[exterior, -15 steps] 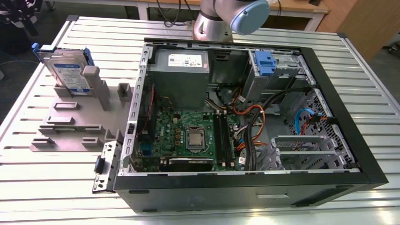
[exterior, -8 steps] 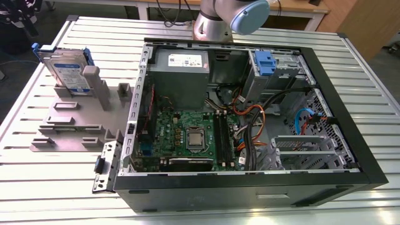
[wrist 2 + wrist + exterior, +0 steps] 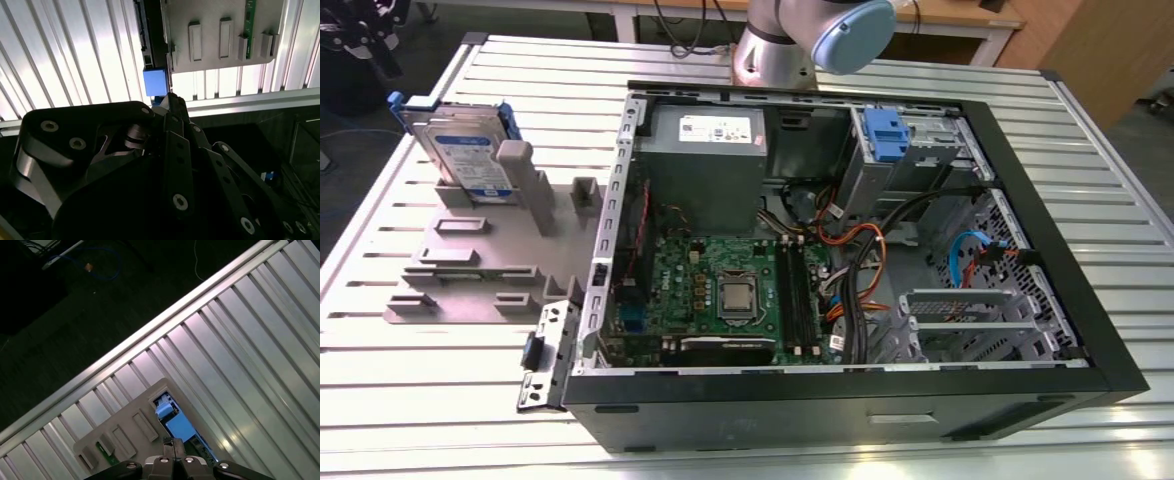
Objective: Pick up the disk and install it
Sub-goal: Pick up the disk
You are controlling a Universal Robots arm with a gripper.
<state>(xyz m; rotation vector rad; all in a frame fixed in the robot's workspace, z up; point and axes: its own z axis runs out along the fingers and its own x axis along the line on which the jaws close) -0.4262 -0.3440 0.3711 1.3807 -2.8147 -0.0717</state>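
Observation:
The disk (image 3: 459,148) is a silver drive with a white-and-blue label and a blue carrier frame. It stands on edge in a grey slotted holder (image 3: 478,272) at the exterior view's left, on the ribbed table. My gripper (image 3: 356,38) hangs dark at the top left corner of that view, above and beyond the disk and apart from it. In both wrist views I look down on the disk's blue end (image 3: 155,81) (image 3: 179,426), just past my fingertips. The fingertips (image 3: 170,98) (image 3: 173,443) meet at a point, so the gripper is shut and holds nothing.
An open computer case (image 3: 1067,250) lies right of the holder, showing the motherboard (image 3: 720,290), a grey power-supply box (image 3: 704,150) and a metal drive bay with a blue latch (image 3: 886,136). The table edge (image 3: 150,332) runs close to the holder, with dark floor beyond it.

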